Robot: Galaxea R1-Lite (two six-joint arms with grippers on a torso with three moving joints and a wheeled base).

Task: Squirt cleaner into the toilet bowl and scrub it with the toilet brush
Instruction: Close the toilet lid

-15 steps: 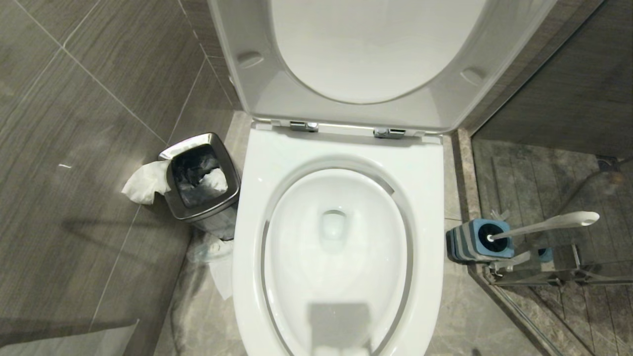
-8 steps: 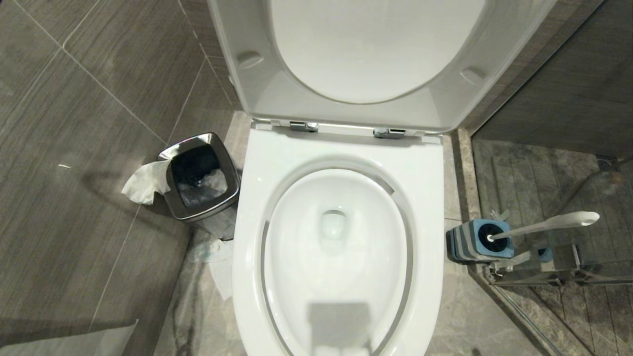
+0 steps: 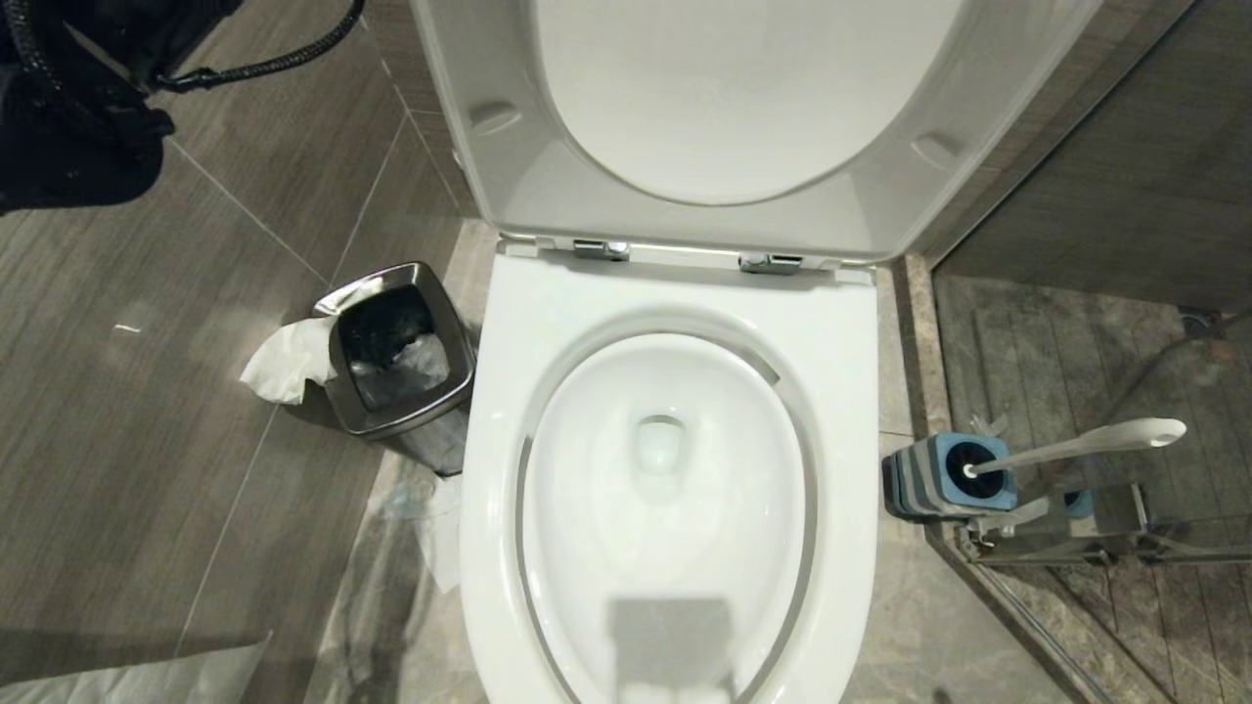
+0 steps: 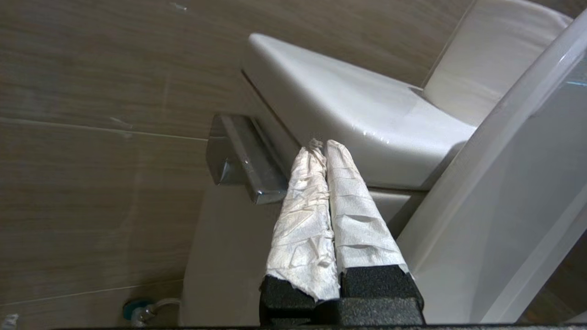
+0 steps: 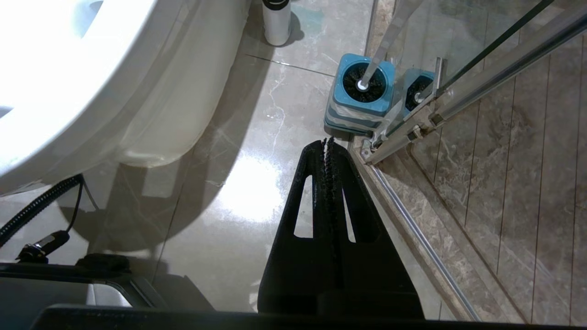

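Grey bathroom tiles fill my screen. On the far left, my left arm (image 3: 68,98) has just swung into the head view; the left gripper (image 4: 319,145) is pressed shut, its fingers wrapped in white paper, holding nothing. Centre, the toilet bowl (image 3: 675,293) stands open, apparently unscrubbed. Right, the toilet brush (image 3: 1086,442) sits in its blue holder (image 3: 944,476), near my closed, empty right gripper (image 5: 328,143). No cleaner yet, I judge.

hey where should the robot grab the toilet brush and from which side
Grip the toilet brush on its slim white handle, near the flat rounded end. The head sits sunk in the blue-topped holder and the handle leans toward the glass shower door, so coming from the toilet bowl side, above, looks clearest.
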